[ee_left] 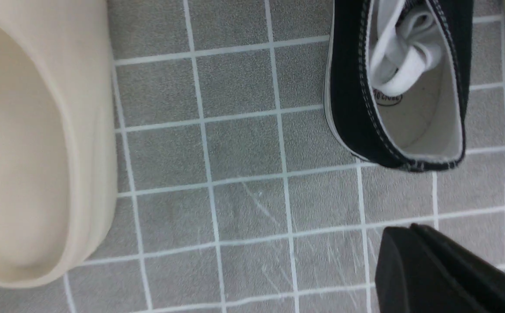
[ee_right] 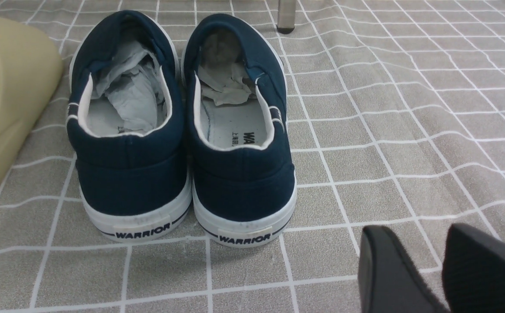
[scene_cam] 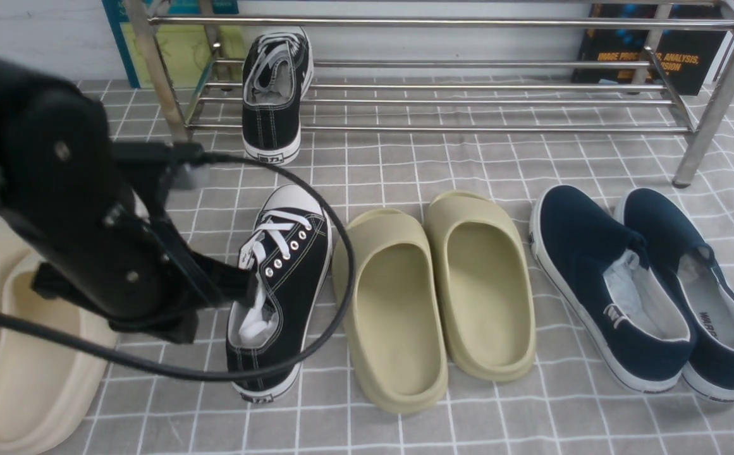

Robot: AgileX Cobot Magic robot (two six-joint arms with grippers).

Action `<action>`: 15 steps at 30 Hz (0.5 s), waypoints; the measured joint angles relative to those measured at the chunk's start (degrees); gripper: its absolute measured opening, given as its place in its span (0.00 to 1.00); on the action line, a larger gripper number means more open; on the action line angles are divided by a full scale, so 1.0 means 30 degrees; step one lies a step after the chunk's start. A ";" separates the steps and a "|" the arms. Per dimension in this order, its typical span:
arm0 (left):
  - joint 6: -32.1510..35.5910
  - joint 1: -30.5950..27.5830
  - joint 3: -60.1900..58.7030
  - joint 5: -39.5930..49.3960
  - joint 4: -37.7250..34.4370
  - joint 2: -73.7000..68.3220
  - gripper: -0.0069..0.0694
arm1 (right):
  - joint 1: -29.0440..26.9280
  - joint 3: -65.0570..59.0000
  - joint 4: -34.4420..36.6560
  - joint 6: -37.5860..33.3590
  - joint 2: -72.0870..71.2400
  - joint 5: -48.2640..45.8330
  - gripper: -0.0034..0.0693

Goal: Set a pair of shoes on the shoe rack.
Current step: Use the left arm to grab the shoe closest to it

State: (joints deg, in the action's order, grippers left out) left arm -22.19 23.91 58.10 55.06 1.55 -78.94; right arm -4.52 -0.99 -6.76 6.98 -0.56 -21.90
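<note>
One sneaker (scene_cam: 276, 95) stands on the lower bars of the rack (scene_cam: 442, 129), near its left end, toe to the wall, heel reaching over the front bar; the other sneaker (scene_cam: 281, 291) is on the desk (scene_cam: 404, 164) in front of the rack, toe toward it, white laces partly tucked inside. The left arm (scene_cam: 76, 208) is low, just beside this sneaker on its left; the left wrist view shows a gap between the left claw (ee_left: 435, 265) and the heel; this claw is shut. To the right lie two olive slides (scene_cam: 436, 291), then two navy slip-ons (scene_cam: 645, 284); cream slides (scene_cam: 19, 354) are at the far left. The right claw (ee_right: 424, 237) hovers behind the navy heels, its fingers a little apart, nothing between them.
</note>
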 joint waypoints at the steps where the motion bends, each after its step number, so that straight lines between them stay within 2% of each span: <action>1: -0.0061 0.0000 -0.0044 0.0000 -0.0003 -0.0059 0.09 | 0.0000 0.0000 0.0000 0.0000 0.0000 0.0000 0.38; 5: -0.0690 0.0000 -0.0330 -0.2183 0.0065 -0.1334 0.21 | 0.0000 0.0000 0.0000 0.0000 0.0000 0.0000 0.38; 9: -0.1399 -0.0205 -0.0330 -0.3931 0.0046 -0.2855 0.48 | 0.0000 0.0000 0.0000 0.0000 0.0000 0.0000 0.38; 12: -0.1822 -0.0935 -0.0330 -0.4634 -0.0023 -0.3686 0.57 | 0.0000 0.0000 0.0000 0.0000 0.0000 0.0000 0.38; 15: -0.1862 -0.1425 -0.0330 -0.5006 -0.0142 -0.4141 0.59 | 0.0000 0.0000 0.0000 0.0000 0.0000 0.0000 0.38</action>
State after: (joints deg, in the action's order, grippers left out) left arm -27.77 19.63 57.11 40.04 1.12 -91.36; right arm -4.52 -0.99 -6.76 6.98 -0.56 -21.90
